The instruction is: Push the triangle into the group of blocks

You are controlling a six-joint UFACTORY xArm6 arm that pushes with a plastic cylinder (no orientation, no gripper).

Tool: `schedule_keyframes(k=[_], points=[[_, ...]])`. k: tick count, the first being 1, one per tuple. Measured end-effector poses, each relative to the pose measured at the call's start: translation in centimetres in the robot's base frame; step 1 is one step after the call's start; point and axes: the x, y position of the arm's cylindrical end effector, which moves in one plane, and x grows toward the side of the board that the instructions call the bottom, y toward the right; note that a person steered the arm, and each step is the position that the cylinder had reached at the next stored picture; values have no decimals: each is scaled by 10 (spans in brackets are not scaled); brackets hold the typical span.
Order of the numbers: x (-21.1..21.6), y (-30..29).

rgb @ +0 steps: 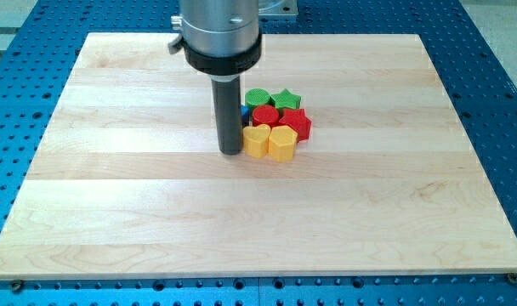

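Note:
My tip (231, 152) rests on the wooden board (156, 212) just left of a tight cluster of blocks. The cluster holds a green round block (258, 97), a green star (285, 99), a red round block (264, 115), a red star (295, 122), a yellow heart (257, 140) and a second yellow block (283, 144). A small blue piece (245, 111) shows right next to the rod, mostly hidden behind it; its shape cannot be made out. The tip is close to the yellow heart; contact cannot be told.
The board lies on a blue perforated table (37, 51). The arm's metal wrist (219, 34) hangs over the board's top middle and hides what is behind it.

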Motion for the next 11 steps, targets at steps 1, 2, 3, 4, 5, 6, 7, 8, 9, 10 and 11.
schedule_keyframes(k=[1,2,3,4,5,6,7,8,9,10,11], points=[[11,0],[12,-37],[-54,-73],[-136,-27],[-161,65],[-197,67],[-213,52],[-206,-12],[-216,-26],[-161,-95],[-82,-124]])
